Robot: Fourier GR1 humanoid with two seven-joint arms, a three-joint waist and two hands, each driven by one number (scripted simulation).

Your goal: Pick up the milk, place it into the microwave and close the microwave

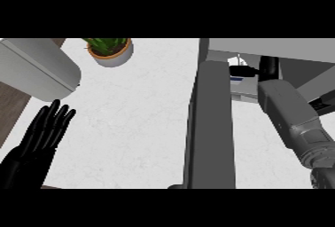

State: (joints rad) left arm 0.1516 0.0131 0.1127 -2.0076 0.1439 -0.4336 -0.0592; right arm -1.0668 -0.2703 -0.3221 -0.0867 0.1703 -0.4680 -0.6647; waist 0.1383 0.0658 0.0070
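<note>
Right hand [247, 70] reaches into the microwave [262, 46] at the milk [237, 79], label unreadable.

Even, bright light falls on the white tabletop [131, 128], without glare. Soft shadow lies under the potted plant [110, 51], and the microwave [274, 66] interior beside its open door [211, 128] is dimmer. Edges look undistorted.

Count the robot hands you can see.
2. The left hand rests open at the counter's left edge; the right hand reaches into the microwave, its fingers partly hidden.
</note>
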